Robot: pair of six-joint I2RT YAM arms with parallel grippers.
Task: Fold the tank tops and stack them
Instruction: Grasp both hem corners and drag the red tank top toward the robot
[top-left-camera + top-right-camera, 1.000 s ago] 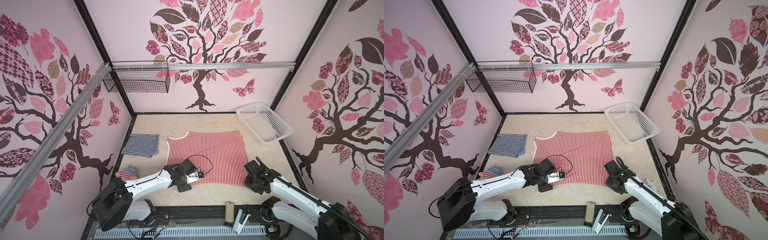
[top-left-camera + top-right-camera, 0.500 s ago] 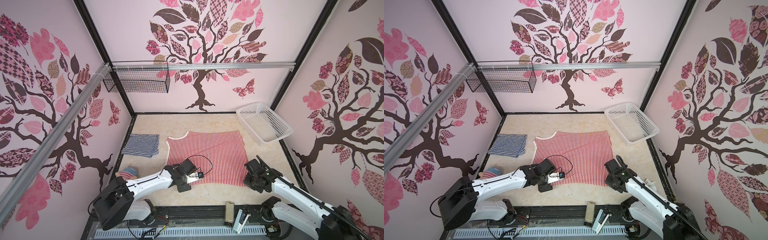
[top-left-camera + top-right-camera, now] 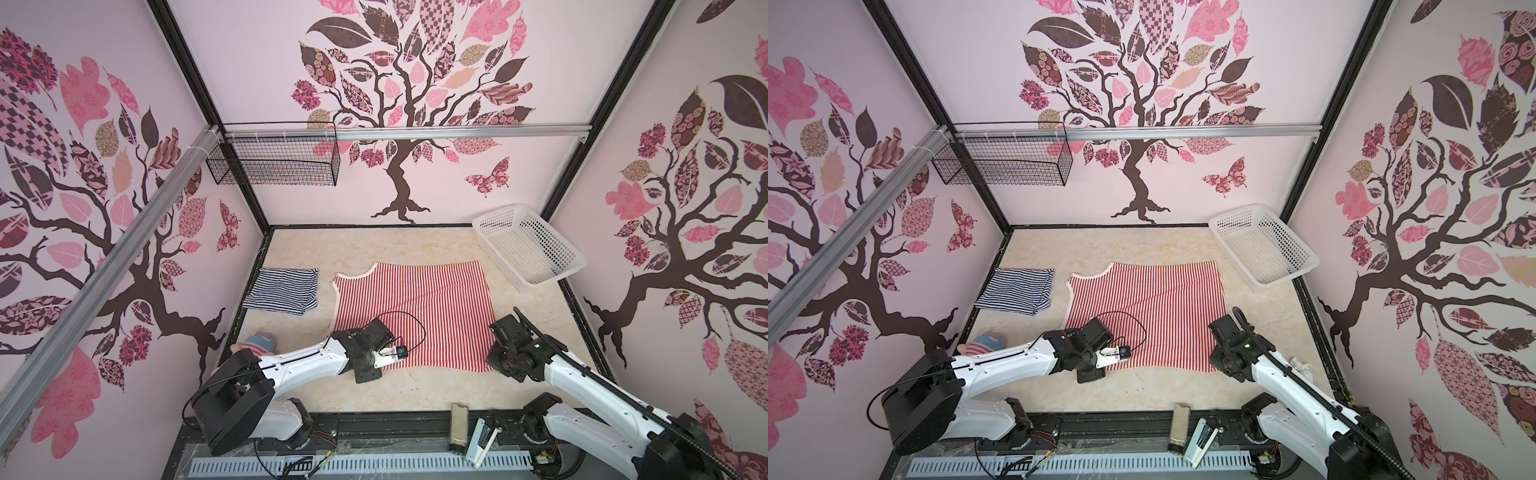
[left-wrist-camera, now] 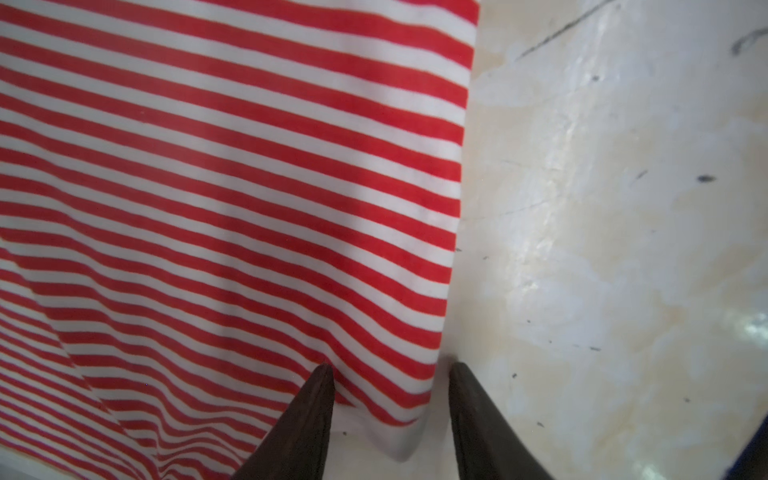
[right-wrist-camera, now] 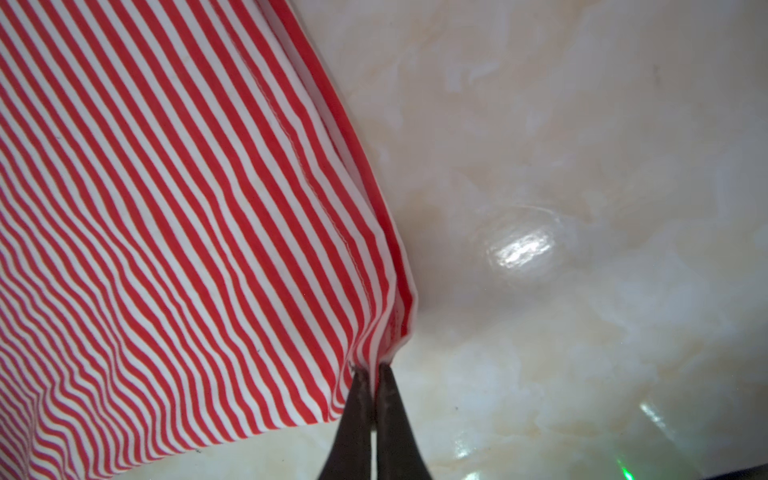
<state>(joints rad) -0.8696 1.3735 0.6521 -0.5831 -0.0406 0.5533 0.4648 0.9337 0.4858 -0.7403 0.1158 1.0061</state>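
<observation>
The red-and-white striped tank top [image 3: 415, 307] [image 3: 1150, 307] lies spread flat mid-table in both top views. A navy-and-white striped tank top [image 3: 282, 291] [image 3: 1017, 293] sits folded to its left. My left gripper [image 3: 371, 371] [image 3: 1094, 371] [image 4: 390, 365] is down at the red top's near left corner. It is open, with the fabric's edge bulging between its dark fingers [image 4: 316, 407]. My right gripper [image 3: 494, 365] [image 3: 1219, 363] [image 5: 372, 368] is shut on the red top's near right corner, and the cloth is puckered at its tips.
A white perforated basket [image 3: 528, 249] [image 3: 1262, 249] stands tilted at the back right. A plush doll [image 3: 257, 345] [image 3: 984, 343] lies at the near left beside the left arm. A black wire basket [image 3: 274, 162] hangs on the back wall. Small tools [image 3: 459, 424] rest on the front rail.
The left jaws have drawn closer together around the red top's near edge. The right jaws have closed fully on the corner. Both arms have barely moved.
</observation>
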